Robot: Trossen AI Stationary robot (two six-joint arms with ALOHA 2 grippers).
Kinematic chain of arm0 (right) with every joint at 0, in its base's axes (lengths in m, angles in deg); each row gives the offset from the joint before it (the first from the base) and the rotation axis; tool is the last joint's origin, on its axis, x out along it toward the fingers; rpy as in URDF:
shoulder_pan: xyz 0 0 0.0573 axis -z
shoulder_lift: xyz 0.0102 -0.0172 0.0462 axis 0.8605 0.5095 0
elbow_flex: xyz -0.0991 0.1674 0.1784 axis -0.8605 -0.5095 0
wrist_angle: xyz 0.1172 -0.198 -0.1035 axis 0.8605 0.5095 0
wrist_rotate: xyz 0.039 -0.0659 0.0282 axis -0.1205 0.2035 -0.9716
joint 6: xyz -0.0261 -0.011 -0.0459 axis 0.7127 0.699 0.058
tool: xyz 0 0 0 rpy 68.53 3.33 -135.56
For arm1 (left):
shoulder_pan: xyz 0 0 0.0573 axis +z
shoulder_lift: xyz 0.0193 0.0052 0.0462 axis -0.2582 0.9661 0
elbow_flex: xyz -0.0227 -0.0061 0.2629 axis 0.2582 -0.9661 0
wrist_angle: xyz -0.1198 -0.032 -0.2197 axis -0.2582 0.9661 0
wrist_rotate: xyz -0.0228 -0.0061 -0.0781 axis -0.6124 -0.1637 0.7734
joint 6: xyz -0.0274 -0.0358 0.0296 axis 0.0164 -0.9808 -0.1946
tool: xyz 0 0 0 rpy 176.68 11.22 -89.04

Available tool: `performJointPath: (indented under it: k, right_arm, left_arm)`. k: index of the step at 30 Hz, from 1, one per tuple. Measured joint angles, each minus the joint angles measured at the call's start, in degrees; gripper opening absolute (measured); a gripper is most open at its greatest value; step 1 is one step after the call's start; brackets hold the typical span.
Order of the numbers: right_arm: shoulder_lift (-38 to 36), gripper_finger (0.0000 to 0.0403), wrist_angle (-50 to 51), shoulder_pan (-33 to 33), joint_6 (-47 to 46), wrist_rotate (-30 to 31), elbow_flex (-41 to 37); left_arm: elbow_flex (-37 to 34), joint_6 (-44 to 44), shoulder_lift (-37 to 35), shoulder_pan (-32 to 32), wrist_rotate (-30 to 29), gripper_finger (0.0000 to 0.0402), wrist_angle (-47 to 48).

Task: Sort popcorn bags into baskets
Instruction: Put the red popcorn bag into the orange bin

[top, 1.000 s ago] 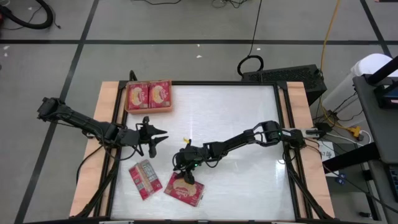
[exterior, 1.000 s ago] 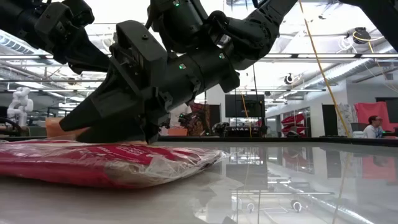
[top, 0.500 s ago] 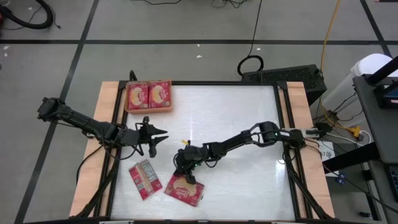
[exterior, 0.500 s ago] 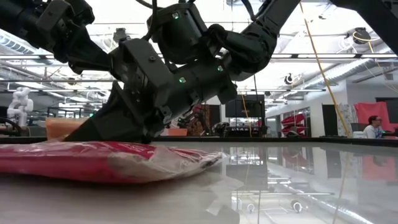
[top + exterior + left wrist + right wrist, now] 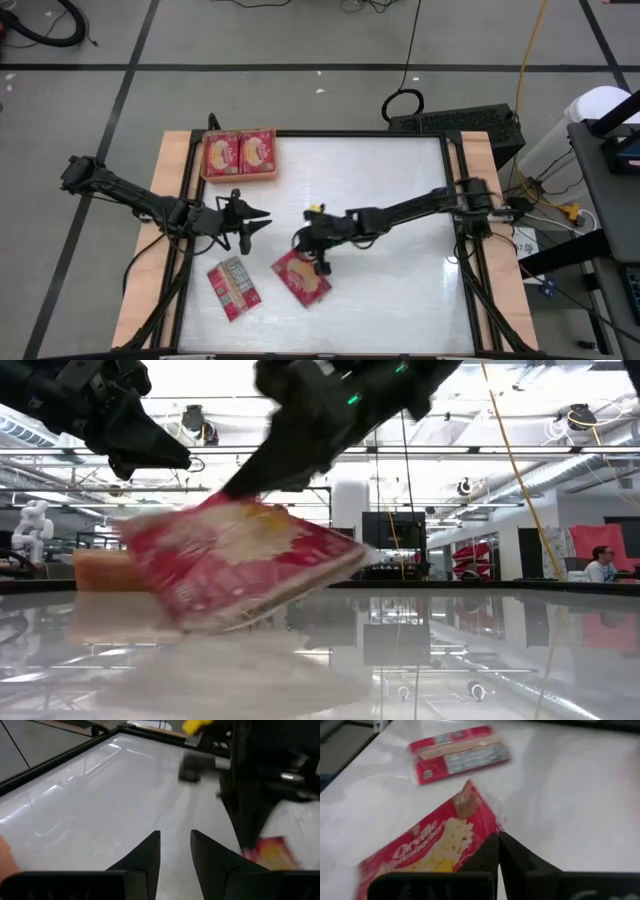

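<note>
Right tool [image 5: 318, 262] is pinching the flat red plastic popcorn bag [image 5: 303, 279] by its edge, lifting; left tool [image 5: 246, 222] narrow, empty. We're advising a slow swing to the shallow orange rectangular basket [image 5: 205, 176].

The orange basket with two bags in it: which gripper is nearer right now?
Left. The left gripper hovers just below the orange basket in the high view; the right gripper, shut on a popcorn bag, is farther toward the table's middle.

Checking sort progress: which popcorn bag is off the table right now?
The bag pinched by the right gripper, hanging tilted; another lies flat, two sit in the orange basket.
</note>
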Motion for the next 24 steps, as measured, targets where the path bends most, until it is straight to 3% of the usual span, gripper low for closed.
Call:
performJointPath:
  k: [4,10,17,24]
  right_arm:
    - [-8.6,0.0000,-0.3,0.1,1.9,8.8,-6.2]
    - [-21.5,0.0000,-5.5,0.6,4.0,19.7,-17.4]
    - [-32.1,0.0000,-23.9,2.5,8.4,20.9,-30.7]
    - [-36.8,0.0000,-32.5,5.7,13.1,18.1,-35.9]
  left_arm:
    - [0.0,-0.3,0.1,0.0,0.2,0.0135,-0.4]
    - [0.0,0.6,3.0,0.0,0.7,0.0207,-3.8]
    - [0.0,10.2,15.5,2.3,0.7,0.0276,-26.1]
    - [0.0,22.5,30.2,10.1,3.2,0.0275,-50.9]
